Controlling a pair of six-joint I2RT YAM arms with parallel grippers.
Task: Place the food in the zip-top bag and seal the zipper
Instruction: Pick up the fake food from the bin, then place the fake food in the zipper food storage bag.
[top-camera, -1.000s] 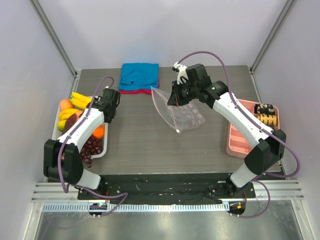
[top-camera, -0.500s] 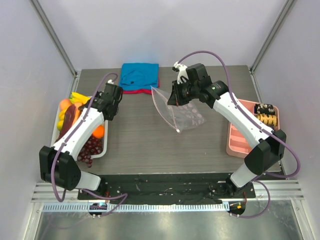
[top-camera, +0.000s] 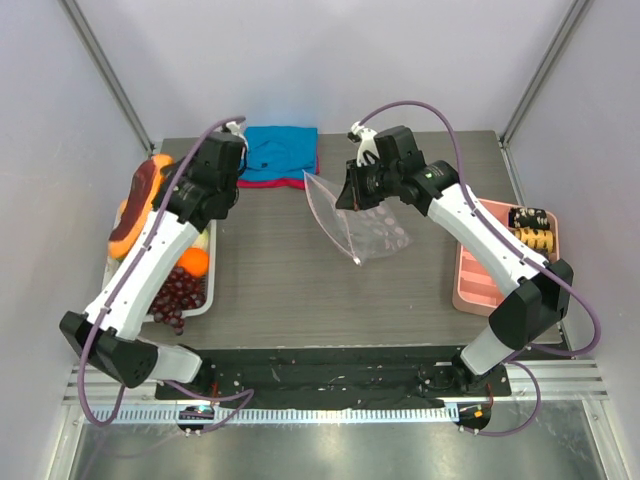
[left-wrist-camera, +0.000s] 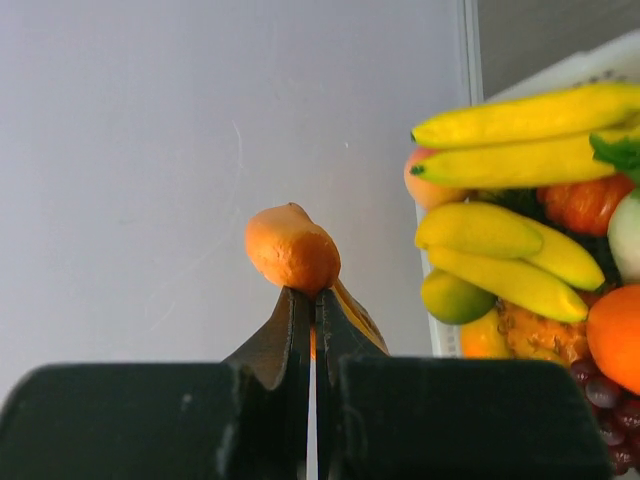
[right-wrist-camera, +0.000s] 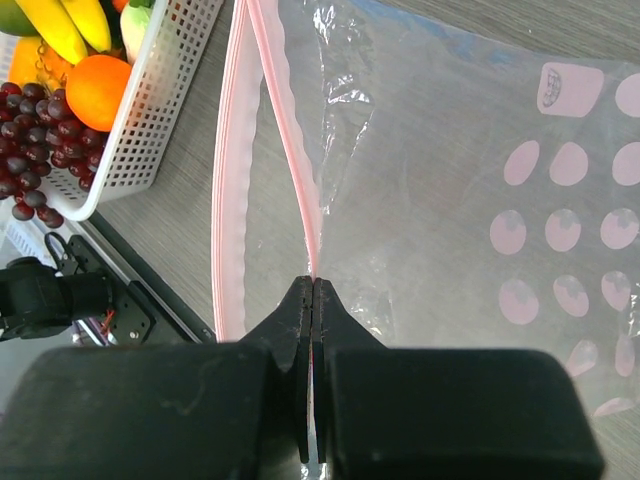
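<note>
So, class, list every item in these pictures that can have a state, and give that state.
Zip-top bag: empty, mouth open.
Zipper: unsealed, strips apart.
Right end effector: shut on the zipper.
Left end effector: shut on orange food piece.
Orange food piece: held above basket.
Basket: holds bananas, grapes.
Blue cloth: folded.

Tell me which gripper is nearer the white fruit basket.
Left. The left gripper, shut on an orange food piece, hangs above the basket's far end; the right gripper is across the table to its right, pinching the zip-top bag's mouth edge.
</note>
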